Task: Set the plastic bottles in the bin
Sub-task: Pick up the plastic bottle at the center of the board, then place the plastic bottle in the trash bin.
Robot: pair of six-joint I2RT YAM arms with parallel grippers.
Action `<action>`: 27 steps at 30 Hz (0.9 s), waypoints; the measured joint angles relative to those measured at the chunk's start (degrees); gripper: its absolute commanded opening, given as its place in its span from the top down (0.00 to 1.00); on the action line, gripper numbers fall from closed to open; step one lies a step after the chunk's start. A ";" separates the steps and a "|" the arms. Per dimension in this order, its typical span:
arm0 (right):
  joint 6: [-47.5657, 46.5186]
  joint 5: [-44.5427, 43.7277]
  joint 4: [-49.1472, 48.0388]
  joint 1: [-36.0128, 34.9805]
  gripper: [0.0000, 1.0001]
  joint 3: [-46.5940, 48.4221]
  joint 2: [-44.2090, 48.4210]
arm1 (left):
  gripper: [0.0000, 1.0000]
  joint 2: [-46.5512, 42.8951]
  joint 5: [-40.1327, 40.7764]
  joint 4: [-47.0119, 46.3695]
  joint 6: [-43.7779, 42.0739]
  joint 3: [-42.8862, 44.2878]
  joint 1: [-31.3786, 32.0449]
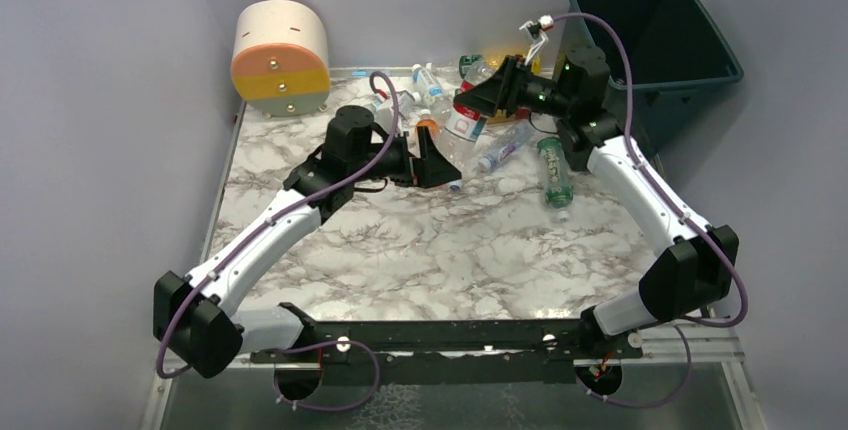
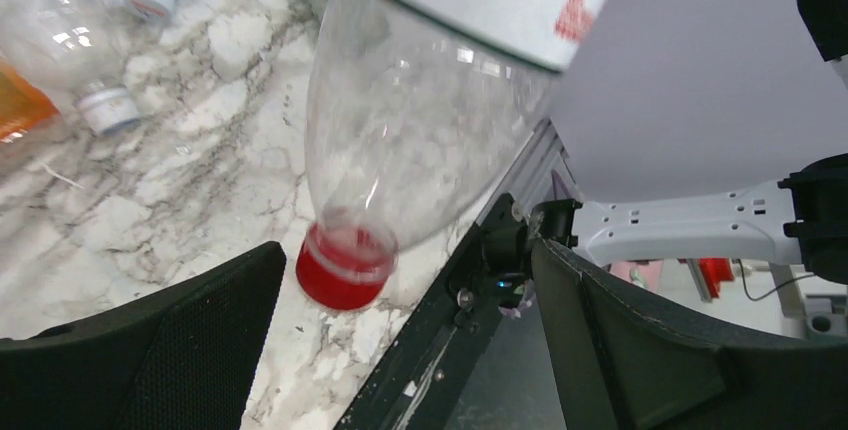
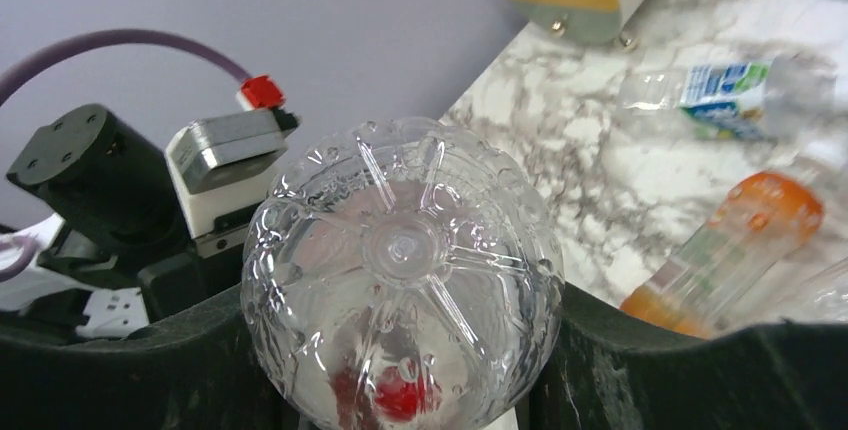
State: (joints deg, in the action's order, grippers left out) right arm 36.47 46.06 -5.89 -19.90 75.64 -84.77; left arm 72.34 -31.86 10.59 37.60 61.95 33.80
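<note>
The table (image 1: 430,250) is marble, and the bin (image 1: 690,40) stands off its far right corner, with its rim raised above the tabletop. Its height is judged to be the main hazard: a bottle carried low could be struck against the rim and knocked out of the grip.

The right gripper (image 1: 475,102) is closed around one bottle (image 3: 400,280) near the far middle of the table, well apart from the bin. The bottle is pinched close to its base and hangs with the cap (image 2: 343,268) down. Because the body is round, thin and slick, it may be squeezed out or swung loose if it is moved quickly.

The left gripper (image 1: 440,162) is spread wide and holds nothing. It is placed just beside and below the hanging bottle, whose neck is seen between its fingers without being touched. A clash between the two arms is therefore possible unless the bottle is lifted clear first.

Other bottles (image 1: 430,85) lie loose along the far edge. A green bottle (image 1: 556,175) lies near the right forearm, where it could be swept or rolled off the table
</note>
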 measured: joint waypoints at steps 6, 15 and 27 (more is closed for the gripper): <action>-7.78 -6.93 10.12 1.53 0.40 15.13 -2.91 | 0.01 -6.01 3.08 3.08 -2.38 1.88 -1.29; -19.12 -26.25 18.51 5.40 0.39 31.50 -5.20 | 0.01 -8.17 5.31 5.84 -4.20 1.09 -1.49; -33.11 -53.81 10.38 6.23 0.39 26.03 1.29 | 0.01 -8.44 5.55 6.56 -4.28 -0.61 -1.49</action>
State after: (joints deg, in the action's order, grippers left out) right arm 3.36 -7.75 4.49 -13.67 101.67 -83.48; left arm 63.90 -26.30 17.15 33.32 61.34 32.32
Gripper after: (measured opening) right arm 0.622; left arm 0.991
